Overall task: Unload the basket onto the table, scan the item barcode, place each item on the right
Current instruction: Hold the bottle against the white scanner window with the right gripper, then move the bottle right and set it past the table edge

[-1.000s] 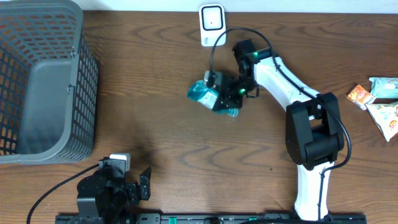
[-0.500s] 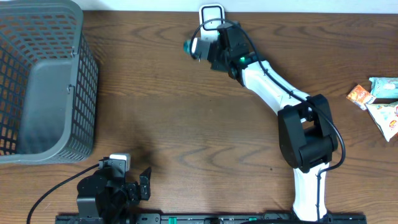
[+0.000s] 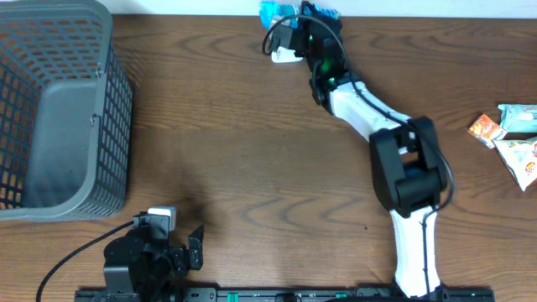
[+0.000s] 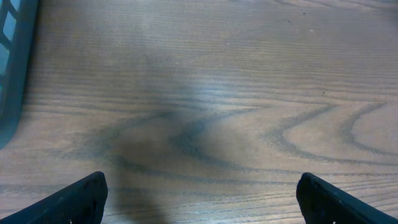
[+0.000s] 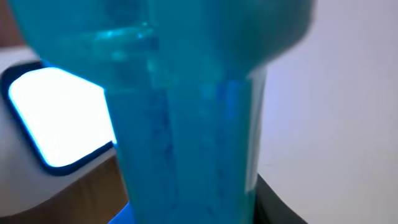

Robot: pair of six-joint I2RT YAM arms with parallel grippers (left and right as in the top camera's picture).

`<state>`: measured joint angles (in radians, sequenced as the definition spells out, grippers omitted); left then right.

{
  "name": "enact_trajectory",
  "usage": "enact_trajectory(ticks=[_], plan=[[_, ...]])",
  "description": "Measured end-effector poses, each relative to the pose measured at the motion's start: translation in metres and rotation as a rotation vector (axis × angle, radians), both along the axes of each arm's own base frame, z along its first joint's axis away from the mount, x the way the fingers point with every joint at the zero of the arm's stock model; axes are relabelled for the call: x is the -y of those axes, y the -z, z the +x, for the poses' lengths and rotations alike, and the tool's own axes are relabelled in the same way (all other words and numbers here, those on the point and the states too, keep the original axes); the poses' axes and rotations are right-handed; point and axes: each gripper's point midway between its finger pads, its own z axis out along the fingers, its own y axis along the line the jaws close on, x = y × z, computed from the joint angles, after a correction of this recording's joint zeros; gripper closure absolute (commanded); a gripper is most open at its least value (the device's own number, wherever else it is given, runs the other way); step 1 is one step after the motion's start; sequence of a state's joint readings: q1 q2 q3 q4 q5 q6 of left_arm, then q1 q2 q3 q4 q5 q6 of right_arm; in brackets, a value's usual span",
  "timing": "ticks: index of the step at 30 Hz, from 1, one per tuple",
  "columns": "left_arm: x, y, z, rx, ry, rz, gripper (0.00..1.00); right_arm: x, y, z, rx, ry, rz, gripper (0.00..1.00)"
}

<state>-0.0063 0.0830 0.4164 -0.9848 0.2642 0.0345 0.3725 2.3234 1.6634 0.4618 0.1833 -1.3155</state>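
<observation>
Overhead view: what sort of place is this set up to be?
Probably a mock shop checkout on a wooden table: a white barcode scanner at the far edge, a robot arm holding a teal packet by it, a grey shopping basket on the left and snack packets on the right.

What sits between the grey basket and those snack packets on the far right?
Bare wooden table, with only the right arm and the white scanner at the far edge, as the overhead view shows.

Overhead: table (image 3: 235, 151) being viewed straight down. Left wrist: same table being viewed low. Right wrist: scanner (image 5: 56, 118) being viewed close-up, shared overhead.
</observation>
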Motion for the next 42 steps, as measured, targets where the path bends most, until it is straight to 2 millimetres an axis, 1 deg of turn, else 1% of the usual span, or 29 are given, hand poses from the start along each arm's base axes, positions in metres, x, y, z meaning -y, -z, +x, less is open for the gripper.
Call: enact_trajectory(ticks=[3,6,7,8,11,14,16,19,22,25,28,30,32,33,35,37,38,39,40,42], plan=[[0.000,0.000,0.000,0.000,0.000,0.000,0.03,0.001,0.032,0.006,-0.005,0.008,-0.033,0.99],[0.000,0.000,0.000,0.000,0.001,0.000,0.03,0.000,0.057,0.011,-0.007,0.015,-0.046,0.99],[0.000,0.000,0.000,0.000,0.000,0.000,0.03,0.000,0.061,0.012,-0.008,0.017,-0.051,0.99],[0.000,0.000,0.000,0.000,0.000,0.000,0.03,0.001,0.061,0.015,0.003,0.027,-0.052,0.99],[0.000,0.000,0.000,0.000,0.001,0.000,0.03,-0.001,0.051,0.020,0.029,0.027,-0.045,0.99],[0.000,0.000,0.000,0.000,0.000,0.000,0.03,-0.003,0.040,0.023,0.053,0.026,-0.036,0.99],[0.000,0.000,0.000,0.000,0.000,0.000,0.03,-0.004,0.038,0.023,0.058,0.032,-0.035,0.99],[0.000,0.000,0.000,0.000,0.000,0.000,0.03,-0.005,0.045,0.021,0.024,0.042,-0.048,0.99],[0.000,0.000,0.000,0.000,0.000,0.000,0.03,0.001,0.060,0.016,-0.064,0.071,-0.066,0.99],[0.000,0.000,0.000,0.001,0.000,0.000,0.03,0.017,0.060,0.005,-0.179,0.128,-0.080,0.99],[0.000,0.000,0.000,0.000,0.001,0.000,0.03,0.047,0.038,-0.012,-0.285,0.218,-0.079,0.99],[0.000,0.000,0.000,0.000,0.001,0.000,0.03,0.077,0.016,-0.024,-0.339,0.285,-0.065,0.99],[0.000,0.000,0.000,0.000,0.000,0.000,0.03,0.113,-0.010,-0.034,-0.364,0.363,-0.010,0.99],[0.000,0.000,0.000,0.000,0.001,0.000,0.03,0.135,-0.024,-0.038,-0.370,0.410,0.036,0.99],[0.000,0.000,0.000,0.000,0.000,0.000,0.03,0.179,-0.040,-0.046,-0.390,0.499,0.122,0.99],[0.000,0.000,0.000,0.000,0.000,0.000,0.03,0.220,-0.041,-0.054,-0.426,0.576,0.200,0.99],[0.000,0.000,0.000,0.001,0.000,0.000,0.03,0.243,-0.035,-0.059,-0.455,0.619,0.247,0.99],[0.000,0.000,0.000,0.000,0.001,0.000,0.03,0.261,-0.029,-0.062,-0.476,0.651,0.288,0.99],[0.000,0.000,0.000,0.000,0.000,0.000,0.03,0.282,-0.019,-0.067,-0.502,0.694,0.335,0.99],[0.000,0.000,0.000,0.000,0.001,0.000,0.03,0.317,0.004,-0.078,-0.543,0.773,0.405,0.99]])
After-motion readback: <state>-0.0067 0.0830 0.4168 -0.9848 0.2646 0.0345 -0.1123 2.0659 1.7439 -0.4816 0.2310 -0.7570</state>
